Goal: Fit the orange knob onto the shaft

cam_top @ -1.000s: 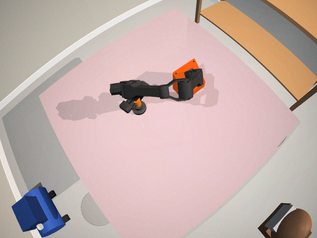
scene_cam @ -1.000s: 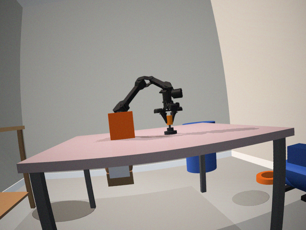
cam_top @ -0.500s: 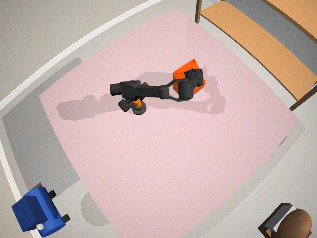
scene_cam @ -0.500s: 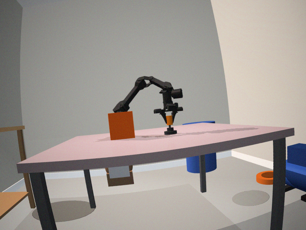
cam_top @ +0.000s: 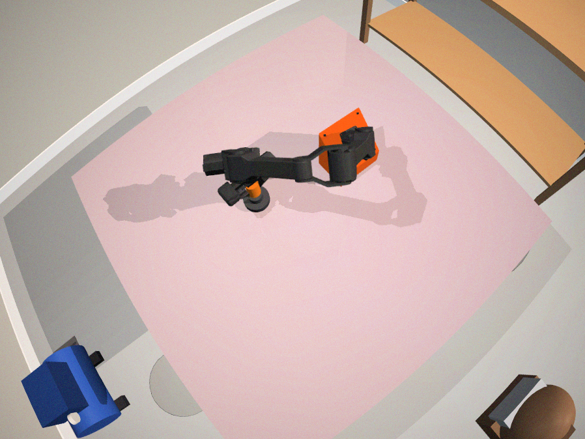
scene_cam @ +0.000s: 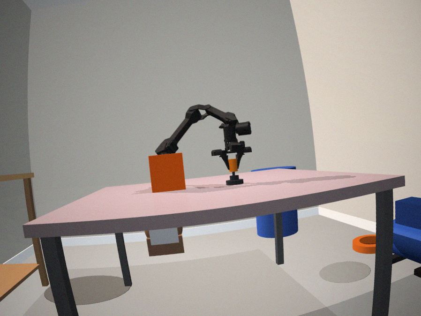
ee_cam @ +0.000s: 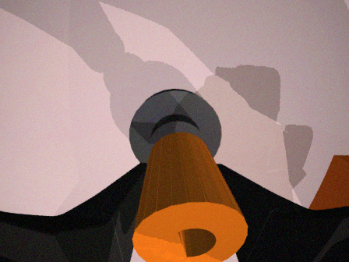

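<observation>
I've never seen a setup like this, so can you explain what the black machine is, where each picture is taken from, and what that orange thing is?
The black machine is a jointed robot arm standing on an orange block on a pink table. One picture looks down from above, one from the side of the room, and one from a camera at the arm's wrist. Its gripper is shut on an orange knob with a D-shaped hole. Just below stands a round dark pedestal with a short shaft; the knob hangs above it, not yet pushed down.
</observation>
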You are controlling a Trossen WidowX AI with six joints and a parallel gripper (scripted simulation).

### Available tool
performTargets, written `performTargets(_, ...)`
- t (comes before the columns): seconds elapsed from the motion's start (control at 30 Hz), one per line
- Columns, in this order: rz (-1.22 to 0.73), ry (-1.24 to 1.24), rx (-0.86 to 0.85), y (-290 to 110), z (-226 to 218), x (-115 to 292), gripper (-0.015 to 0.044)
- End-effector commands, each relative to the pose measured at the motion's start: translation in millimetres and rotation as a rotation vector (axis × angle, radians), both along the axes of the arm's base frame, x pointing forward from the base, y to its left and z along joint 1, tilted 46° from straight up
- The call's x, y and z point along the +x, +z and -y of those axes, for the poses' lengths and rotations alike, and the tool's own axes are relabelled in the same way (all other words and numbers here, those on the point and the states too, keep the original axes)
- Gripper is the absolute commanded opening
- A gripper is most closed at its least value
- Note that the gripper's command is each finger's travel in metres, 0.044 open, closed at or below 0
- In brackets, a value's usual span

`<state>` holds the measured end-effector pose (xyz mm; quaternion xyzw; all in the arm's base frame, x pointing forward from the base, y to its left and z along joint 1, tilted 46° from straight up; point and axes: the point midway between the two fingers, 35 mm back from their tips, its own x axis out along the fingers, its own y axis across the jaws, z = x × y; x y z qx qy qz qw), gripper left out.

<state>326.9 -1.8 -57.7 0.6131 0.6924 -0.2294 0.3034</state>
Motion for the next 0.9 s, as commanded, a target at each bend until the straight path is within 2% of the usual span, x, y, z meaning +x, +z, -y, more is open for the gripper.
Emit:
performTargets(0.0, -0.007, -0.007, -0.002, 2.4, 1.5, 0.6, 0.0)
performTargets(0.23, -0.144, -0.142, -0.014, 2.6, -0.1, 1.5, 0.0)
performTargets(0.87, -0.149, -0.148, -0.015, -1.0, -0.9, 0.4, 0.0)
